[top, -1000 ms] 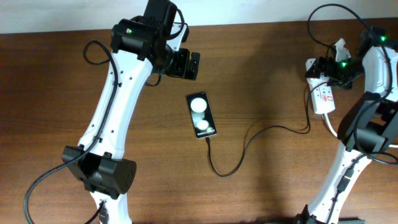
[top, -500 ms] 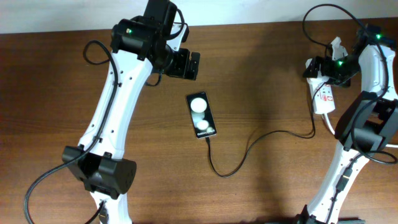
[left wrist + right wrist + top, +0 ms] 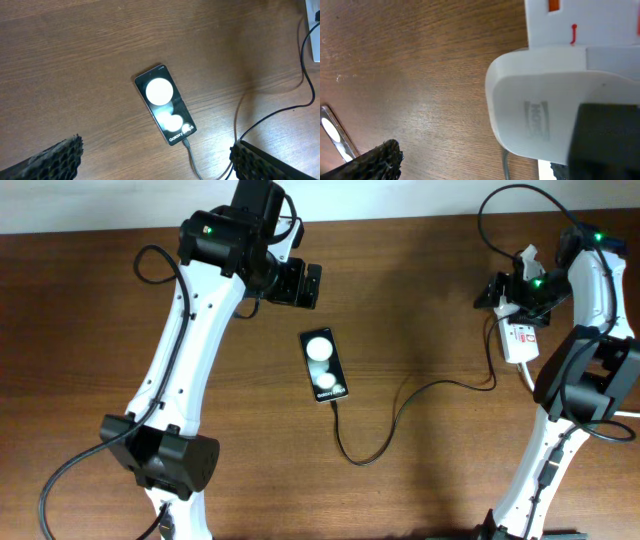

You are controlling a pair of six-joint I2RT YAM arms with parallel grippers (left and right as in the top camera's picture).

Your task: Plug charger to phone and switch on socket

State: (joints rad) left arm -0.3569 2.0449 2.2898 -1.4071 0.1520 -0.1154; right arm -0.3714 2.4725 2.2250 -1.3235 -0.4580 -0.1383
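Note:
The phone (image 3: 325, 366) lies flat mid-table, a black slab with two white glare spots; in the left wrist view (image 3: 165, 111) it reads "Galaxy". The charger's thin black cable (image 3: 400, 405) is plugged into the phone's near end (image 3: 186, 144) and loops right to the white adapter block (image 3: 540, 110). The adapter sits on the socket (image 3: 520, 342), a white power strip with red marks (image 3: 585, 22). My right gripper (image 3: 505, 292) is open at the adapter, with one finger over it (image 3: 475, 162). My left gripper (image 3: 300, 283) hovers open beyond the phone (image 3: 160, 165).
The socket's thick white cord (image 3: 533, 388) runs off to the right under the right arm. A black arm cable (image 3: 500, 220) arcs above the right gripper. The table's far edge runs along the top. The socket's corner shows at the top right of the left wrist view (image 3: 316, 45).
My right gripper has moved a little left at the socket's end. The black cable near the socket has shifted with it. The left arm and phone have not moved.

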